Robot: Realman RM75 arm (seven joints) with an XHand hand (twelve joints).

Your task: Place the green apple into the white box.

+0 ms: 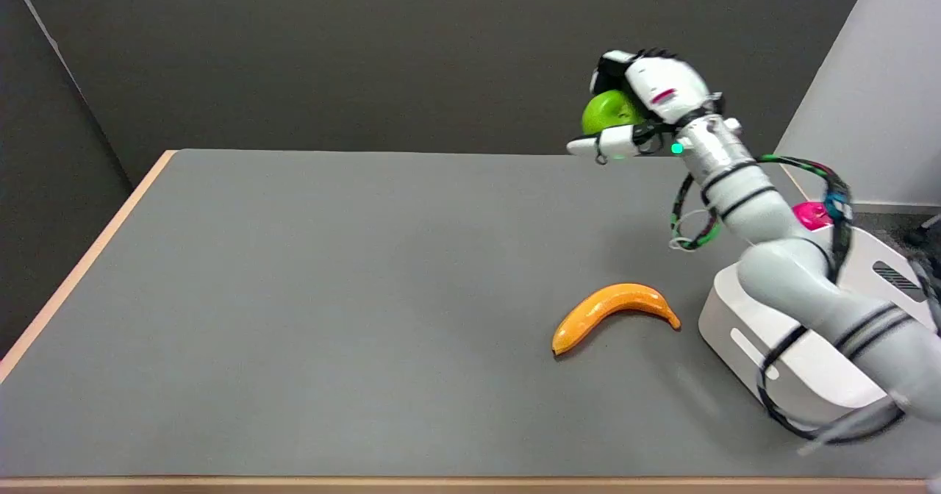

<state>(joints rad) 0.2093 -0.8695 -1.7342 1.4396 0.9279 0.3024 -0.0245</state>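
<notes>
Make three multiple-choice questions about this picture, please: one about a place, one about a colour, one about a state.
1. Where does the banana lie?
A. on the grey table, left of the white box
B. inside the box
C. in the hand

2. What colour is the small thing showing behind the arm, above the box?
A. blue
B. pink
C. yellow

3. What is the state of the green apple?
A. lying on the table
B. resting in the box
C. held in the air by the right hand

Key: 1 A, it lies on bare tabletop beside the box. 2 B, it is bright pink. 3 C, the fingers wrap it well above the table.
</notes>
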